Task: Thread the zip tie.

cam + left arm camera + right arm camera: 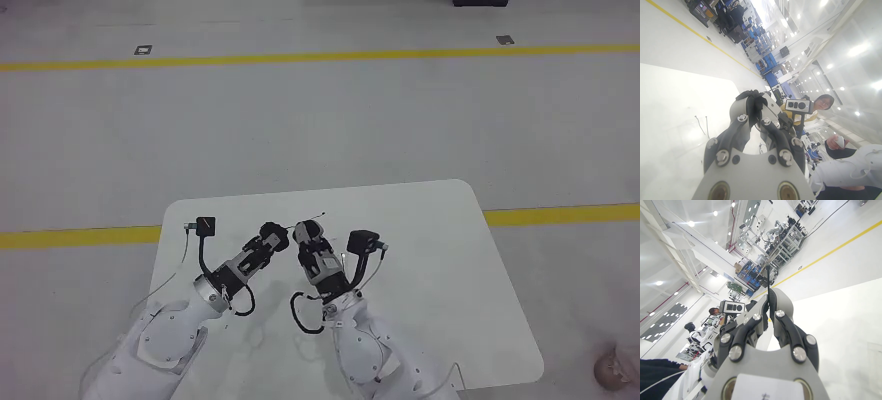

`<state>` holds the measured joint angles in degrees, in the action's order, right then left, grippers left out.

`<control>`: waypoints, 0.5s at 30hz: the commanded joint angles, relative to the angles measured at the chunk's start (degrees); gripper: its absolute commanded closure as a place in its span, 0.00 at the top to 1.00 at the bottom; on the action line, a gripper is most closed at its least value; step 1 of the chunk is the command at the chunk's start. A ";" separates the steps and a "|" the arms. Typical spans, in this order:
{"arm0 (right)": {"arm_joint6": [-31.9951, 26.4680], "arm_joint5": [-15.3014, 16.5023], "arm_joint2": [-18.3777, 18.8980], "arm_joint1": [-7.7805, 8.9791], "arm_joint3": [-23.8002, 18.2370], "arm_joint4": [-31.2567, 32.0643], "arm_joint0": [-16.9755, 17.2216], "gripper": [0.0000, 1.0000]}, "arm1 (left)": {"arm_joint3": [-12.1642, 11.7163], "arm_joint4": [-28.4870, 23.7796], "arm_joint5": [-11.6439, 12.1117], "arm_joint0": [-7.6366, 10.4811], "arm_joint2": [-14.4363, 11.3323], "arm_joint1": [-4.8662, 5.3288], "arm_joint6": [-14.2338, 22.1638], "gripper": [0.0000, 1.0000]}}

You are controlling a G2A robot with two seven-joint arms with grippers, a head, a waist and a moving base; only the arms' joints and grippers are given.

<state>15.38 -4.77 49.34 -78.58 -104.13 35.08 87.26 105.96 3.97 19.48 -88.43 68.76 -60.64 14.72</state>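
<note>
My arms meet near the far edge of the worktop (440, 260). The right end effector (769, 302) pinches one zip tie (768, 281), and the left end effector (753, 98) is closed.

The zip tie (768, 281) looks matt black plastic, the table (440, 260) smooth and white.

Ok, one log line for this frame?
right gripper: shut on zip tie, one end protruding | left gripper: shut, close beside right gripper | both above table
</note>
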 commanded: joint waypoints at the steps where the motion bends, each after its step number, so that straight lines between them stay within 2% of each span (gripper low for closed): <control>1: -0.21 0.31 0.28 -0.05 0.13 -0.35 0.11 0.00 | 0.00 0.00 0.00 0.00 0.00 0.00 0.00 0.00; 15: -0.99 2.85 2.27 -0.31 0.24 -1.48 1.55 0.00 | -0.13 0.24 -0.01 0.57 -1.08 -0.28 -0.13 0.00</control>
<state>14.45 -2.03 51.51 -78.89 -103.84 33.59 88.74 105.86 4.19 19.41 -87.90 67.74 -60.90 14.57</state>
